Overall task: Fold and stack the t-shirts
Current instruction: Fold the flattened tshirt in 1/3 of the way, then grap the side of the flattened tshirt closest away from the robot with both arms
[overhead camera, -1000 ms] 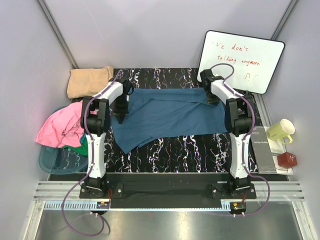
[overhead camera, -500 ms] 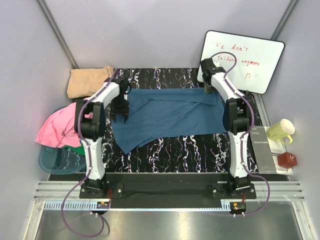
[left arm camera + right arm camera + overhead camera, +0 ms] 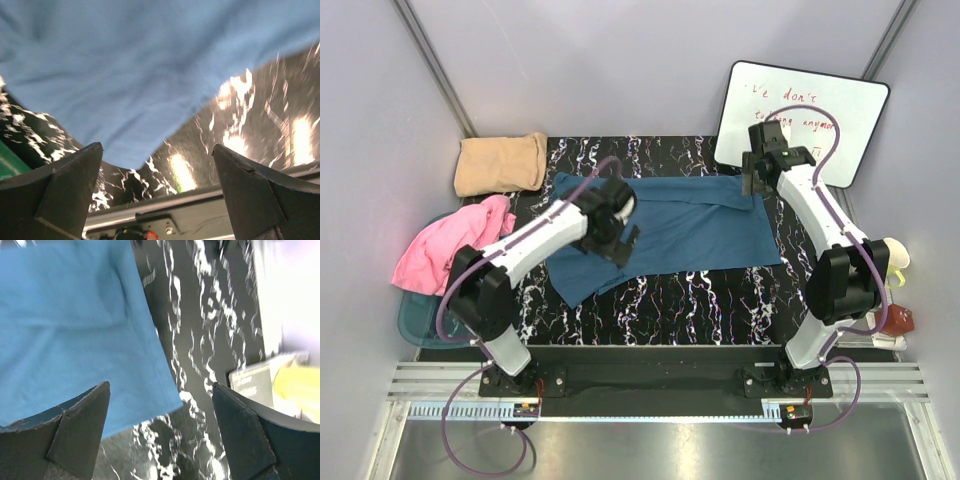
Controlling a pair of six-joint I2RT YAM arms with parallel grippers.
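Shirts first: blue shirt (image 3: 690, 225) lies spread, wrinkled, mid counter (image 3: 700, 300); tan shirt (image 3: 500, 163) sits folded far left, pink shirt (image 3: 445, 255) heaped nearer. Blue one looks soft, light, floppy, prob. sags and bunches, so pinch corners or hem, not the middle. Left hand (image 3: 156, 146) hangs over its left part, fingers apart, empty. Right hand (image 3: 160, 385) at the shirt's right edge, also spread, holding nothing.

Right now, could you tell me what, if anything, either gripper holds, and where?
Nothing is held: left gripper and right gripper are open near the blue shirt.
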